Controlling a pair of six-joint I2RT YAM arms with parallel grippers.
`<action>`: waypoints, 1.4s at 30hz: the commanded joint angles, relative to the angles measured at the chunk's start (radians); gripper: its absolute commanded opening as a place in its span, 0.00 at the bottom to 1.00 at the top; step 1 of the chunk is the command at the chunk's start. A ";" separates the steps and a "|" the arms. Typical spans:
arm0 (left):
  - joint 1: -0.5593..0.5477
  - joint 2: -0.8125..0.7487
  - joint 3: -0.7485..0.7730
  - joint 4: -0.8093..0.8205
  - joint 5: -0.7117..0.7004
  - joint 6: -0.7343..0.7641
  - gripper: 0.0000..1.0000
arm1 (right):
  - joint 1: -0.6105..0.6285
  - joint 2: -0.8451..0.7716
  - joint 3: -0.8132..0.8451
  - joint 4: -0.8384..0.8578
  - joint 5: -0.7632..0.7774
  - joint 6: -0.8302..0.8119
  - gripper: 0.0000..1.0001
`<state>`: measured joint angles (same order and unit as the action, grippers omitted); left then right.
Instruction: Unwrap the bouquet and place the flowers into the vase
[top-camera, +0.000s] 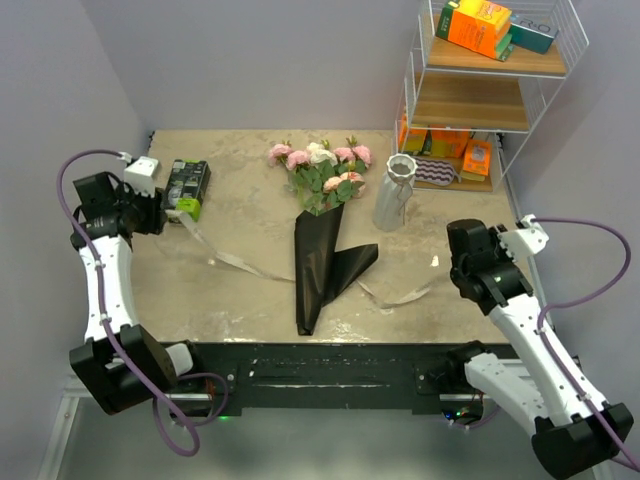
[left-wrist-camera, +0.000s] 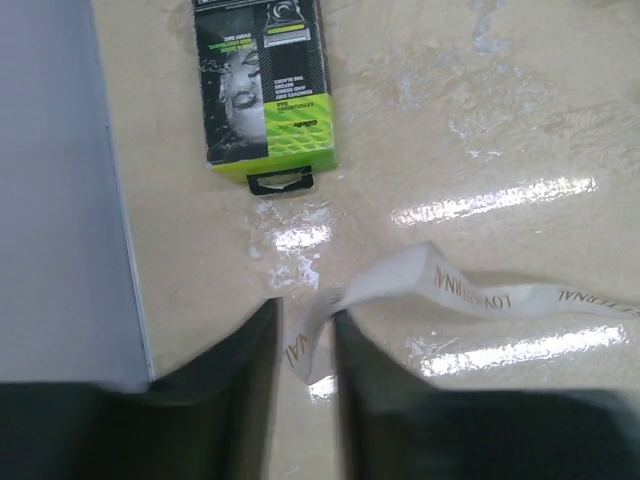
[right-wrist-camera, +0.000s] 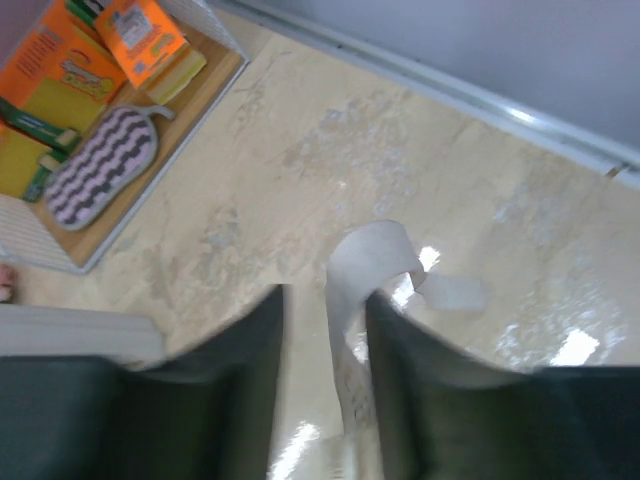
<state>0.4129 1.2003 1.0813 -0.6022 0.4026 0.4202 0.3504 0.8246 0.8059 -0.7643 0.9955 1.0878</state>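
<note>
The bouquet (top-camera: 320, 255) lies in the middle of the table. Its black paper cone points toward me, and the pink and cream flowers (top-camera: 320, 165) sit at the far end. The white ribbed vase (top-camera: 393, 192) stands upright just right of the flowers. A beige ribbon (top-camera: 235, 260) trails left and right from under the paper. My left gripper (top-camera: 168, 212) (left-wrist-camera: 305, 315) is slightly open. The ribbon's printed end (left-wrist-camera: 480, 295) hangs loose between its fingers. My right gripper (top-camera: 452, 268) (right-wrist-camera: 325, 300) is also slightly open. The other ribbon end (right-wrist-camera: 365, 250) rests against its right finger.
A black and green box (top-camera: 187, 187) (left-wrist-camera: 265, 85) lies at the far left near my left gripper. A white wire shelf (top-camera: 480, 90) (right-wrist-camera: 100, 130) with orange boxes stands at the back right, behind the vase. Grey walls close in on both sides.
</note>
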 joint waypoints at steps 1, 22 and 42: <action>0.023 -0.015 0.031 -0.014 0.040 -0.015 0.99 | -0.034 0.017 0.041 0.048 0.019 -0.132 0.63; -0.716 0.315 0.206 0.091 0.388 0.035 0.99 | -0.037 -0.105 0.023 0.445 -0.561 -0.549 0.69; -0.838 0.849 0.561 0.065 0.372 0.137 0.99 | -0.036 -0.113 0.001 0.482 -0.699 -0.605 0.42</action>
<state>-0.4206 1.9850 1.5669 -0.5259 0.7525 0.5117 0.3176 0.7261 0.8074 -0.3210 0.3264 0.5068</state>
